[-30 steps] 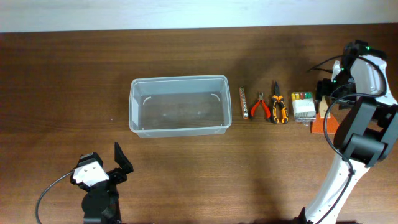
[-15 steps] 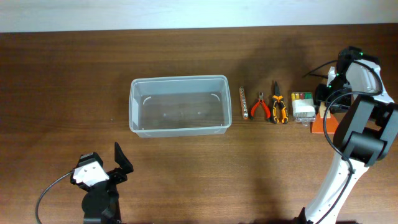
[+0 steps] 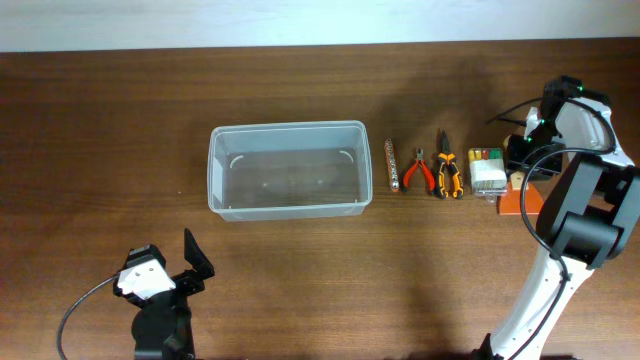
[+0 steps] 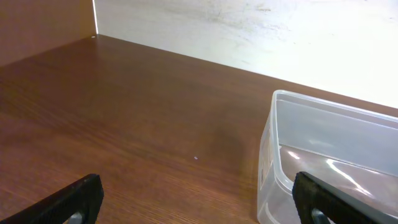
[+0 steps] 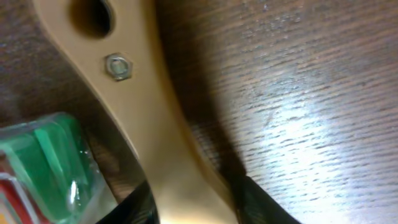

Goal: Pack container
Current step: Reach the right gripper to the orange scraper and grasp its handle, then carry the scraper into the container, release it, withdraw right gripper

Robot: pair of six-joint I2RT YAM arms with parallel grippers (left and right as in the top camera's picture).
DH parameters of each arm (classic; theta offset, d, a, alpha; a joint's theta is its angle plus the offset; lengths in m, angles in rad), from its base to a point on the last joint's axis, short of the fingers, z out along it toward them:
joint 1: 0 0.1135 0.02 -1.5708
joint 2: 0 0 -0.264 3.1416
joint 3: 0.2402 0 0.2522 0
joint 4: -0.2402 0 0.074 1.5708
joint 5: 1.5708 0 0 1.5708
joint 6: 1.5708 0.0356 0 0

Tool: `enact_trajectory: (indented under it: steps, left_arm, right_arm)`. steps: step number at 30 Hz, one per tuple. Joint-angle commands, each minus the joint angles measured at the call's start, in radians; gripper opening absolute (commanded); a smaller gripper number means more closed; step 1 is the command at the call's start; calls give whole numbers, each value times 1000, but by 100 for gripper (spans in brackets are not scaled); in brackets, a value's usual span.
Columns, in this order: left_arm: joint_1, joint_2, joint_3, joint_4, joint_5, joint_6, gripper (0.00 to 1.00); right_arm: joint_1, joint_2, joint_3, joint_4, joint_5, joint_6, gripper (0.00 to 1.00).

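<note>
The clear plastic container [image 3: 290,128] stands empty at the table's middle; its left end shows in the left wrist view [image 4: 280,155]. My left gripper [image 3: 170,268] is open and empty near the front left, short of the container [image 4: 199,202]. My right gripper [image 3: 521,166] is at the far right, down on a tan-handled tool [image 3: 515,188] with an orange-red blade. In the right wrist view both fingers [image 5: 193,208] are closing on the sides of the tan handle [image 5: 143,118], which has a hole and a nut.
Right of the container lie in a row a thin metal rod [image 3: 392,165], red-handled pliers [image 3: 418,171], orange-and-black pliers [image 3: 447,178] and a small clear box with coloured bits [image 3: 487,170]. Its green corner [image 5: 43,155] lies just left of the handle.
The right gripper dropped from the far right edge down onto the tan-handled tool, then stayed there. The left arm has not moved.
</note>
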Motion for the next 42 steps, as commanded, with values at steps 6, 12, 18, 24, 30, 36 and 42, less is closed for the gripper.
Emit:
enact_trajectory:
  steps: [6, 12, 18, 24, 30, 36, 42]
  left_arm:
    - [-4, -3, -4, -1, -4, 9, 99]
    - [-4, -3, -4, -1, -4, 9, 99]
    - [-4, -3, -4, -1, -4, 9, 99]
    - [-4, -3, -4, -1, -4, 9, 99]
    - [-4, -3, -4, -1, -4, 9, 99]
    - [-4, -3, -4, -1, -3, 9, 99]
    - [-4, -3, -4, -1, -4, 9, 99]
  right_arm:
    - [5, 26, 86, -112, 10, 27, 25]
    - [22, -23, 326, -286, -25, 29, 14]
    - [112, -79, 584, -460, -126, 29, 4]
    - [317, -102, 714, -526, -128, 14, 4]
    - [565, -101, 715, -478, -127, -114, 4]
    - [826, -99, 664, -323, -121, -464, 4]
    - [978, -82, 524, -178, -122, -759, 4]
